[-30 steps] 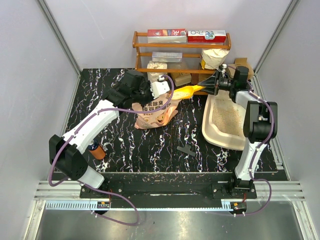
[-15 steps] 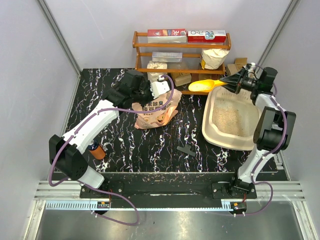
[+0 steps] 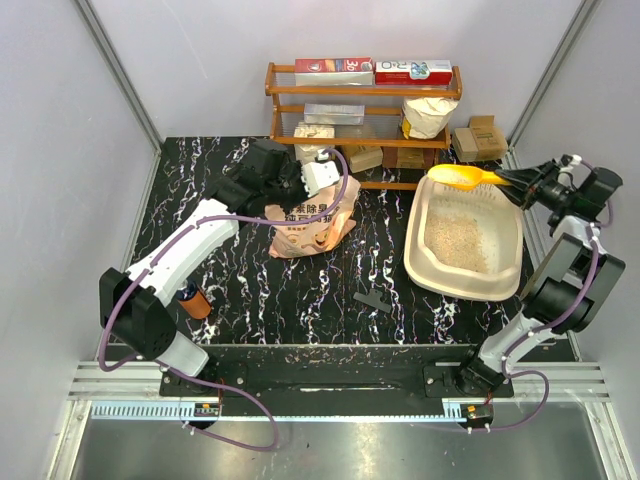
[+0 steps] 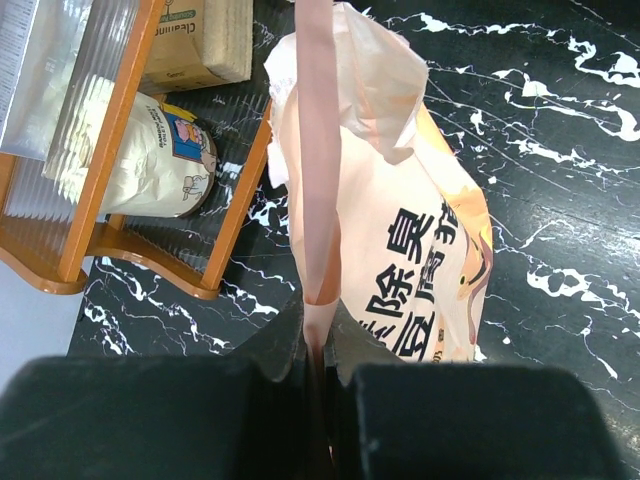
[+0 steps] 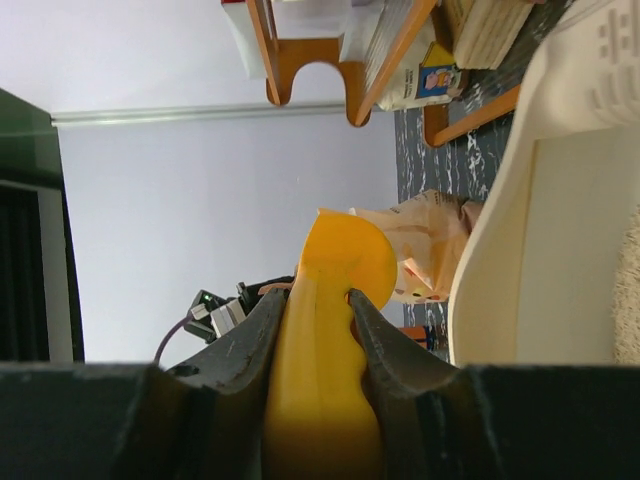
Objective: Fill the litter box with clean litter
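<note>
Yellow scoop (image 3: 458,177), likely stiff and light, sits pinched by its handle in the right hand (image 5: 318,340) above the litter box (image 3: 428,268); left hand (image 4: 318,335) pinches the limp litter bag (image 4: 400,230).

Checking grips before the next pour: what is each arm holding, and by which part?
The right gripper holds the yellow scoop by its handle. The left gripper pinches the litter bag by its top edge.
</note>
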Robot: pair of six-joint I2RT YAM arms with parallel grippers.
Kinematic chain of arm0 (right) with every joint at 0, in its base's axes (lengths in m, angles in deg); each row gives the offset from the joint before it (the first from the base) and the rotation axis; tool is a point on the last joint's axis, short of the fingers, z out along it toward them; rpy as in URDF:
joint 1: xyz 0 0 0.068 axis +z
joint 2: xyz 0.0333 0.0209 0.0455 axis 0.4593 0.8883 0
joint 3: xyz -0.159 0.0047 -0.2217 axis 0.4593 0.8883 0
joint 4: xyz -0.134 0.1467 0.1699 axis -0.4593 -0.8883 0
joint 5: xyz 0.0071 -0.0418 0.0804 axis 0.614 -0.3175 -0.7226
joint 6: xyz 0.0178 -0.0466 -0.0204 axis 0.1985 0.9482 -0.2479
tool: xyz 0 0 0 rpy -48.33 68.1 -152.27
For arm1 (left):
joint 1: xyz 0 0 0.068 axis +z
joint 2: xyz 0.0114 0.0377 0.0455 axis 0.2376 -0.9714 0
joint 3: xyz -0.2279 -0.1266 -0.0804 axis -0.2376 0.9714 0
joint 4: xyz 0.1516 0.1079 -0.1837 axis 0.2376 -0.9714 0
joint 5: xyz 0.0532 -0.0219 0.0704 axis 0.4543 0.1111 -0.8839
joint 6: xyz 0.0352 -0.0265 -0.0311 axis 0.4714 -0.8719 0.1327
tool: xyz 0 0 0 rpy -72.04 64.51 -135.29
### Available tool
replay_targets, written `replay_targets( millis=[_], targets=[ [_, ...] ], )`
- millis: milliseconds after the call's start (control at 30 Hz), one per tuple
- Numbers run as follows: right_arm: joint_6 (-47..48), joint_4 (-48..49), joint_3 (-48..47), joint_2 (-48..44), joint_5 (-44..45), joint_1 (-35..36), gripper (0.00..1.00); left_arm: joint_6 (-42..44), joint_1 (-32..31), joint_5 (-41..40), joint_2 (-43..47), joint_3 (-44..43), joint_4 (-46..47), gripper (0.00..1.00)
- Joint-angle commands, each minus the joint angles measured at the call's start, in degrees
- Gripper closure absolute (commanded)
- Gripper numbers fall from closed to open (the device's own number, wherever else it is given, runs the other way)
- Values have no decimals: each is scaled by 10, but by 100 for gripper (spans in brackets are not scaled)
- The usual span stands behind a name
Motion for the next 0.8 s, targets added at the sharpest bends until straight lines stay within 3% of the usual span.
replay_targets(
  millis=[0,333,567,767],
  targets=[
    [20,6,26,-48,-19,-37,100,-12,0,37,-2,-23,58,100],
    [81,-17,109,-103,50,-117,100,-17,-1,42,-2,-17,65,100],
    [301,-240,108,-200,182,-140,100,-16,-1,46,3,-10,69,100],
    [433,-357,92,-261,293,-141,100,-27,-1,49,9,-1,77,100]
  ],
)
